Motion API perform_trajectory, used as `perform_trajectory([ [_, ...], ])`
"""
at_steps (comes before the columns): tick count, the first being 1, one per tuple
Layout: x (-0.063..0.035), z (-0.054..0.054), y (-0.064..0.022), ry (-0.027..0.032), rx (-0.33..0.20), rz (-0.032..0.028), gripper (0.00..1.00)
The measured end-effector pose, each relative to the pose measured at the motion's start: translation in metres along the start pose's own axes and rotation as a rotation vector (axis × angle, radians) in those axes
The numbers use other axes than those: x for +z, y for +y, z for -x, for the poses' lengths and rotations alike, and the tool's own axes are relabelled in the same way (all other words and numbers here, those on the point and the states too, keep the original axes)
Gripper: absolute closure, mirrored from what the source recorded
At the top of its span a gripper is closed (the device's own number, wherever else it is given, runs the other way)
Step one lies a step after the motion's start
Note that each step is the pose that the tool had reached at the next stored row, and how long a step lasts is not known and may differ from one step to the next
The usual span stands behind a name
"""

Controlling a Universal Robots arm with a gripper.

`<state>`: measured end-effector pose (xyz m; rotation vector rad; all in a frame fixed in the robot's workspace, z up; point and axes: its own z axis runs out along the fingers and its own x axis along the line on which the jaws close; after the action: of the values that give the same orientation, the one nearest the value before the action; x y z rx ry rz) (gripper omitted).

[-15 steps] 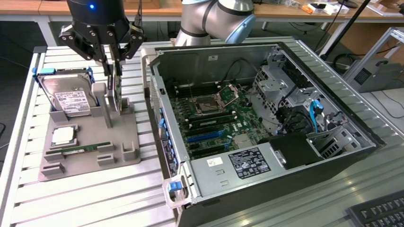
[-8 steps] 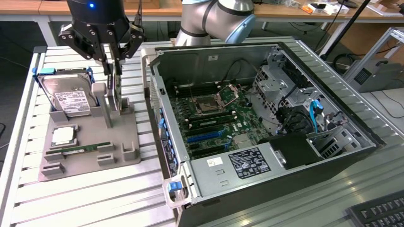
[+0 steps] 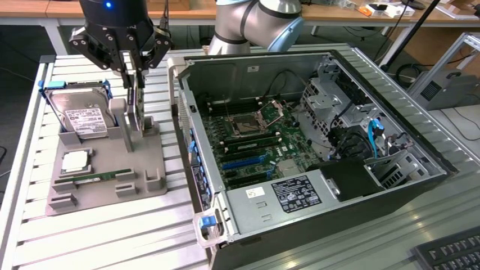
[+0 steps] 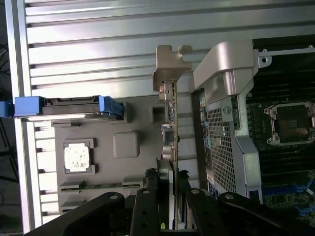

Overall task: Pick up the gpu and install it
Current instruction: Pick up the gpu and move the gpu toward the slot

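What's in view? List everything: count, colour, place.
flat graphics card: one, green with silver bracket, held upright above tray
metal hard drive: one, silver in blue carrier, leaning in tray
square processor chip: one, silver, in tray
narrow memory stick: one, green, in tray
plastic holder tray: one, grey, on table
open computer case: one, black, exterior view's right of tray
keyboard: one, black, exterior view's lower right
slatted metal table: one, silver, underneath
gripper: one, black, closed on graphics card

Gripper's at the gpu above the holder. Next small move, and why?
Probably a short straight lift. The gripper looks closed on the top edge of the gpu, which is held upright, lower edge clear of the gray holder. The computer case wall sits close beside it, so going sideways first risks binding.
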<state>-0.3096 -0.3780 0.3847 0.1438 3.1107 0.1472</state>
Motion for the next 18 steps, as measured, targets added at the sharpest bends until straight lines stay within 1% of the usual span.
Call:
perform_trajectory([
  [5, -0.0013, 0.0, 0.0001, 0.0003, 0.0, 0.0025, 0.74],
  [18, -0.0059, 0.0001, 0.0005, 0.0011, 0.0, 0.0121, 0.74],
])
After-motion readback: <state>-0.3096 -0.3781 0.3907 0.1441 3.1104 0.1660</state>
